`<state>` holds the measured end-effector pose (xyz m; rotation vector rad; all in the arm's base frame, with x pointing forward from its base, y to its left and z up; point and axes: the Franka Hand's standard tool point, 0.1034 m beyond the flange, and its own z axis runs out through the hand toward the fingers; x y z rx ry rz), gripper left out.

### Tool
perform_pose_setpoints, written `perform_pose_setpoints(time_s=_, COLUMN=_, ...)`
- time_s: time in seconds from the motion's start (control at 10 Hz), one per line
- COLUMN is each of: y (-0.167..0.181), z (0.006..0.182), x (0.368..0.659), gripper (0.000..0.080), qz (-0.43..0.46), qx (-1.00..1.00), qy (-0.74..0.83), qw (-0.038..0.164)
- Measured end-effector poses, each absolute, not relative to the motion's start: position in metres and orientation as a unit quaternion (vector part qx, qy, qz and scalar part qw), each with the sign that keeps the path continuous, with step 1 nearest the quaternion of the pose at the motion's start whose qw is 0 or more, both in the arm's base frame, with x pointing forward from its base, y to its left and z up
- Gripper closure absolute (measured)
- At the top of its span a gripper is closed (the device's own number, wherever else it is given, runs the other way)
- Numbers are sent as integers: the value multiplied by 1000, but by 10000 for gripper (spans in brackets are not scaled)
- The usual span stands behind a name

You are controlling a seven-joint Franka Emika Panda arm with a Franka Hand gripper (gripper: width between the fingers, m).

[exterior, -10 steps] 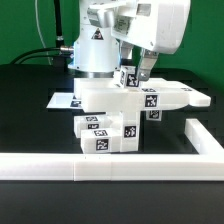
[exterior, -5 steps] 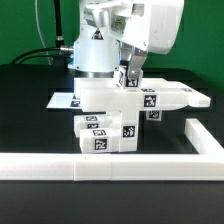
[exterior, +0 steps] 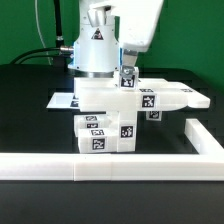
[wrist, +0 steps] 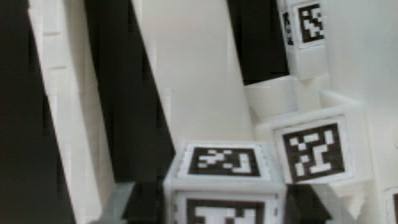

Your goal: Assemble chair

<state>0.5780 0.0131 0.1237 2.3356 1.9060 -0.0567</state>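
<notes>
The blocks [exterior: 105, 135] sit at the flat panel's [exterior: 160, 97] 6 o'clock, and the small nut block stands at its 12. The border rail [exterior: 110, 168] lies at the blocks' 6 o'clock, the marker board [exterior: 60, 100] at their 10.

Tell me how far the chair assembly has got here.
Most of the chair looks joined: white plastic tagged blocks sit under the white flat panel. In hand: the jaws look closed on a small white tagged nut block on the chair assembly. Left: turning this small block tight.

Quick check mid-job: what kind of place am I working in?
Probably a lab robot bench: a black table, a green backdrop, a white border rail, and tag-marked chair parts.
</notes>
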Motion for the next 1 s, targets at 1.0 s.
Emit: perform_pose_setpoints(time_s=1.0, y=14, z=123, x=579, gripper=518, qz=18, qx=963, qy=263, qw=54)
